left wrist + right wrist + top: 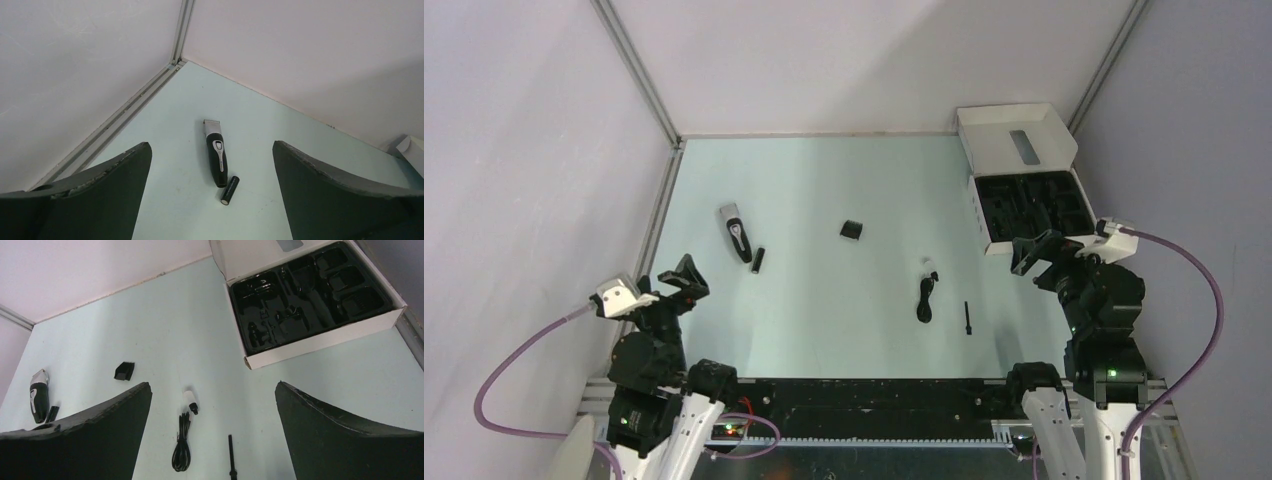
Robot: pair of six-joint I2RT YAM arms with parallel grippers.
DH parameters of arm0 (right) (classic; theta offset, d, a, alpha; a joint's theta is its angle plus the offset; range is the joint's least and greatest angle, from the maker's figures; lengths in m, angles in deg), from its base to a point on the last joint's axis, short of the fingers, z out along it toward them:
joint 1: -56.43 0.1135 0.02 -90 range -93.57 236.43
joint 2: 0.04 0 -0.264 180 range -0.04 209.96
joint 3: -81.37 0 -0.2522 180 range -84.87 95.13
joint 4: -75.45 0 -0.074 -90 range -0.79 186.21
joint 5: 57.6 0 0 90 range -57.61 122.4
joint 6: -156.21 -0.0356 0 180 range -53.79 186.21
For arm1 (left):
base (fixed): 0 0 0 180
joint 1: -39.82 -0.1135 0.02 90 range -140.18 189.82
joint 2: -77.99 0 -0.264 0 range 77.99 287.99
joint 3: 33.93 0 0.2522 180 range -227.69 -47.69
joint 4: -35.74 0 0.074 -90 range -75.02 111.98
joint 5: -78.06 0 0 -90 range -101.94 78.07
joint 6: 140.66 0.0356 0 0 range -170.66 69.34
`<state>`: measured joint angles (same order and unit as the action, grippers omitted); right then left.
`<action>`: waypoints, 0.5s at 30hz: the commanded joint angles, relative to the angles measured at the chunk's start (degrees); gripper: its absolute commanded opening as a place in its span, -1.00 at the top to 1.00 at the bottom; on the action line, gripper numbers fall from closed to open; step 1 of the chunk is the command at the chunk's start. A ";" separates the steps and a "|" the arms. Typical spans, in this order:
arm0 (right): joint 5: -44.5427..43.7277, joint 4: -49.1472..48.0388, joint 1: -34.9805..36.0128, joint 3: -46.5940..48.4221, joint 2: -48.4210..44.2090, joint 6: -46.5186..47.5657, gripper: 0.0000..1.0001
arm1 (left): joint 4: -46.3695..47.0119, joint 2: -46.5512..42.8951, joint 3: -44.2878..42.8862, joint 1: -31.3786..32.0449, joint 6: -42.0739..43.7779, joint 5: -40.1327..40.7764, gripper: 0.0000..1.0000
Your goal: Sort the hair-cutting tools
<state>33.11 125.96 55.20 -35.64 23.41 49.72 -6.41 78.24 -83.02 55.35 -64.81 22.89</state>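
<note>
- Hair clipper lies on the tabletop, seen in the left wrist view between the wide-apart, empty jaws of the left gripper.
- Its long axis runs nearly straight away from those jaws. The silver blade end points toward the far wall and the black tail end toward the arms. From above it tilts slightly, with the blade end far-left and the tail near-right.
- Just beside the tail end, on its right, lies a short black cylinder, slanted the other way from the clipper.
- The right gripper also has its jaws wide apart with nothing between them. From above it sits over the near edge of the white box.
- The box stands at the far right with its lid raised, and its black tray shows moulded compartments.
- Between the right wrist camera's jaws lie the coiled cable, lengthwise near to far with its white plug end farther away, and the thin stick brush to its right, pointing the same way.
- The comb attachment lies mid-table, well apart from both the clipper and the cable.
</note>
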 commanded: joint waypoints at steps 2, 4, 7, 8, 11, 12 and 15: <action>0.13 0.40 -0.01 0.48 0.63 1.17 -0.99 | 2.96 -3.90 0.54 0.25 -1.54 1.75 -0.96; 0.08 1.17 -0.02 0.49 0.94 1.38 -0.99 | 3.53 -3.32 1.09 0.21 -1.55 1.49 -0.96; 0.84 1.22 -0.03 0.69 2.04 1.10 -0.99 | 3.83 -1.77 1.16 0.21 -2.31 1.39 -0.96; 1.15 1.33 0.00 0.82 2.55 0.80 -0.99 | 3.80 -1.41 1.11 0.21 -2.77 1.39 -0.96; 2.58 1.49 -0.01 1.07 4.08 -0.70 -0.99 | 3.54 0.70 1.06 0.20 -3.55 1.23 -0.96; 3.13 1.72 0.00 1.18 4.51 -0.86 -0.99 | 3.47 1.55 1.01 0.25 -3.72 1.22 -0.96; 4.74 2.67 0.00 1.99 7.21 -1.29 -0.99 | 2.99 2.57 0.59 0.23 -3.77 0.93 -0.96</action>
<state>35.09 128.15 55.20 -35.61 27.84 49.41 -5.03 78.76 -81.89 55.35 -67.20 23.68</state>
